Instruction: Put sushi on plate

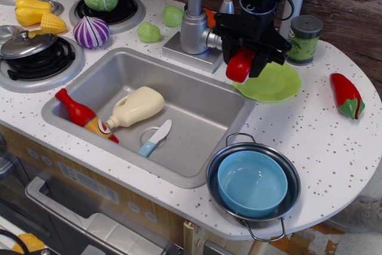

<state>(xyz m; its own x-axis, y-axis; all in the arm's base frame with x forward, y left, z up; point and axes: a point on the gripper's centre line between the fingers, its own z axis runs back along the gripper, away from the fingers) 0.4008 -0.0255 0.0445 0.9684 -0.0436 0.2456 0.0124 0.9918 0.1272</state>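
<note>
My black gripper (243,64) is shut on the sushi (240,66), a glossy red oblong piece that hangs from the jaws. It hovers over the left edge of the lime-green plate (276,83), which lies on the speckled counter right of the sink. The sushi is above the plate and not touching it. The arm hides part of the plate's back rim.
The steel sink (197,117) holds a ketchup bottle (82,114), a cream bottle (136,105) and a small knife (156,137). A faucet (194,25) stands left of the gripper. A green can (304,39), a red chili (346,95) and a pan holding a blue bowl (252,182) are nearby.
</note>
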